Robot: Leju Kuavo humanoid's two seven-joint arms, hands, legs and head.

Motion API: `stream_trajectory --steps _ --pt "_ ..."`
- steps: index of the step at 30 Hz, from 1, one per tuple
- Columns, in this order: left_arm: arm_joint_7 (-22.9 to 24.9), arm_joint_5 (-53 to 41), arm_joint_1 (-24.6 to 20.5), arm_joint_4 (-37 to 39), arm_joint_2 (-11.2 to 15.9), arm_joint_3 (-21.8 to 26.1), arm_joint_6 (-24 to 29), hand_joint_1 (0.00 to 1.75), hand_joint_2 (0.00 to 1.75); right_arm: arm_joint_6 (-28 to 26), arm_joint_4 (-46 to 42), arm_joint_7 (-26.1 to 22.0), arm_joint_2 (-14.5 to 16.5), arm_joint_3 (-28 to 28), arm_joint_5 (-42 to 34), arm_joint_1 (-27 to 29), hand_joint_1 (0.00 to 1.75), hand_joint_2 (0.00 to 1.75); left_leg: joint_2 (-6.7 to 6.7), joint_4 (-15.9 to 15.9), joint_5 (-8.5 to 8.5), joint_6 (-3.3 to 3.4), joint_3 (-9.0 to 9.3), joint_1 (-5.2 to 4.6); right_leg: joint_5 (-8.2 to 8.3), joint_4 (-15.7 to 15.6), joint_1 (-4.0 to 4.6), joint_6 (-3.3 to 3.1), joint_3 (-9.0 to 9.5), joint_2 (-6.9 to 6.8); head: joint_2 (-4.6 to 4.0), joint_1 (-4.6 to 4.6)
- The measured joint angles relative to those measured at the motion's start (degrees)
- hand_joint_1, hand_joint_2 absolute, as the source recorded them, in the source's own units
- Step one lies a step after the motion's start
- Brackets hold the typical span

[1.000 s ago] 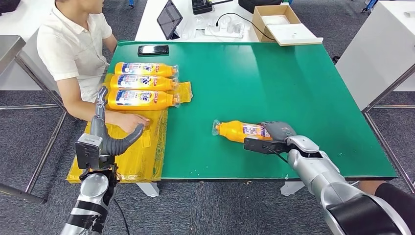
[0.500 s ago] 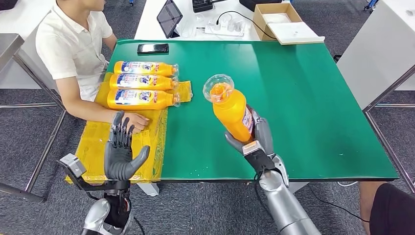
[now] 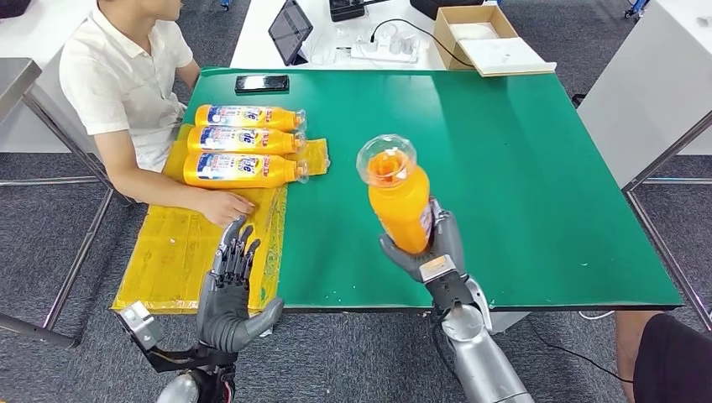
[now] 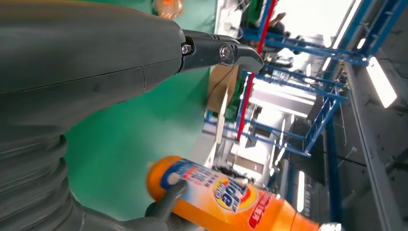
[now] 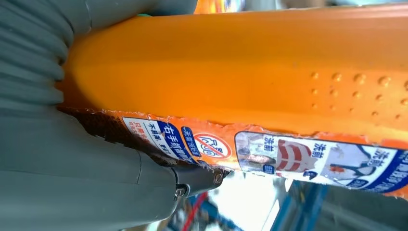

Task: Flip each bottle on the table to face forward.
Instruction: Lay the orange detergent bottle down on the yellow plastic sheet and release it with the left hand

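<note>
My right hand [image 3: 430,249] grips an orange bottle [image 3: 400,204] and holds it upright above the green table [image 3: 520,168], its clear cap [image 3: 385,158] pointing up. In the right wrist view the bottle [image 5: 240,67] runs across my right hand [image 5: 72,159], its back label turned to the camera. Three more orange bottles [image 3: 245,143] lie side by side on a yellow mat [image 3: 189,252] at the table's left, blue labels up. My left hand [image 3: 232,290] is raised at the mat's front edge with fingers spread, holding nothing. Beyond my left hand [image 4: 72,72], its wrist view shows a labelled bottle [image 4: 226,197].
A person in a white shirt [image 3: 117,75] sits at the table's left, one hand [image 3: 225,206] resting on the mat close to my left hand. A black phone [image 3: 262,83] lies at the far edge. Behind are a tablet [image 3: 290,31] and a cardboard box [image 3: 483,38].
My right hand lifted the bottle off the table, stood it upright, and moved to the left. My left hand turned palm-forward and sank toward the mat's front edge.
</note>
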Motion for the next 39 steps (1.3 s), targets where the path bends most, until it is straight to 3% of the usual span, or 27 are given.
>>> stream_trajectory --steps 4,11,24,39 --pt "0.11 -1.76 -1.66 1.25 -0.33 -1.09 -0.13 0.00 1.75 4.43 3.87 -0.38 2.45 4.40 1.24 0.04 1.75 1.75 -0.02 -0.01 0.01 -0.01 0.01 0.03 -0.01 0.00 0.02 -0.01 -0.01 0.00 0.00 0.00" --pt "2.61 -0.09 -4.16 4.91 -0.74 -2.48 -1.98 0.00 1.75 6.02 8.36 -0.95 4.97 10.48 1.27 -0.31 1.75 1.75 -0.04 -0.01 0.03 0.00 0.01 0.00 0.00 0.02 -0.01 -0.01 0.02 0.00 0.00 0.01" --pt "1.70 -2.49 -6.24 8.22 -1.54 -3.16 0.91 0.00 1.75 8.26 11.25 -1.33 6.12 13.74 0.60 -0.95 1.75 1.75 -0.05 -0.01 0.02 0.00 0.02 0.00 0.00 0.01 0.00 -0.01 0.01 0.00 0.00 0.01" --pt "0.67 -2.67 -6.52 8.33 -1.57 -5.34 -0.78 0.00 1.75 10.49 14.68 -2.69 6.42 14.29 -3.13 -1.17 1.75 1.75 -0.04 0.00 0.02 0.00 0.02 0.00 0.00 0.01 -0.01 0.00 0.02 0.00 0.00 0.01"
